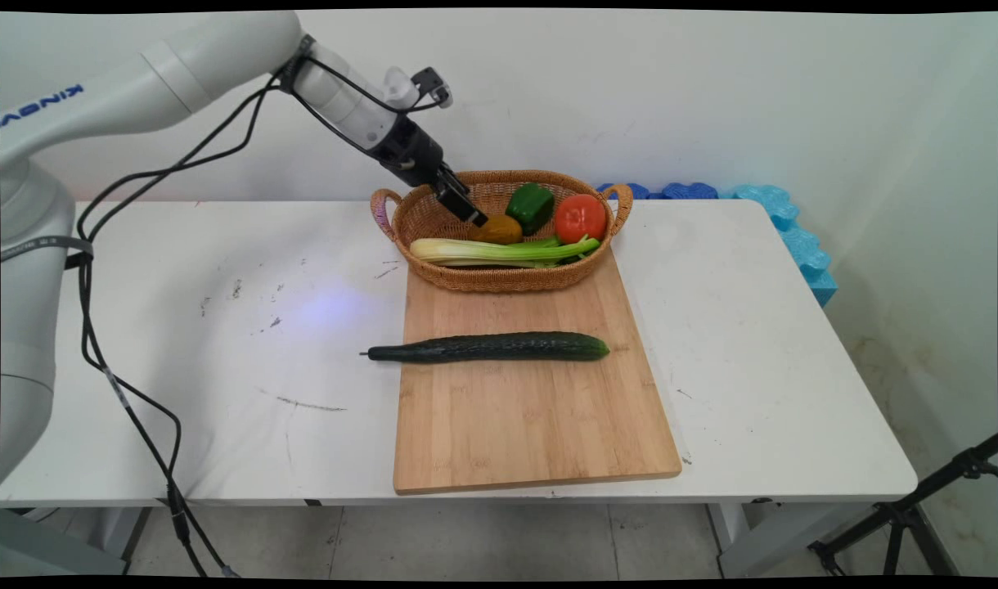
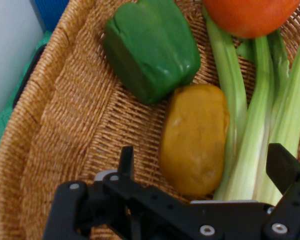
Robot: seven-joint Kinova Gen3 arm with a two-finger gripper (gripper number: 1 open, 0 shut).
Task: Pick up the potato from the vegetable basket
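Note:
My gripper [image 1: 469, 209] reaches down into a woven basket [image 1: 433, 214] at the back of a wooden cutting board [image 1: 532, 409]. In the hand view the gripper [image 2: 205, 167] is open. Its fingers [image 2: 126, 161] stand on either side of a yellow-brown potato [image 2: 195, 137], close above it and not closed on it. A green bell pepper [image 2: 150, 47] lies just beyond the potato, and a red tomato [image 2: 250, 15] lies past that. Celery stalks [image 2: 255, 125] run beside the potato. In the main view the potato [image 1: 501, 231] is partly hidden by the fingertips.
A long dark cucumber [image 1: 491, 347] lies across the board, its stem end sticking out over the white table [image 1: 221, 327]. Blue foam pieces [image 1: 793, 237] sit at the table's far right edge. Black cables hang from the arm on the left.

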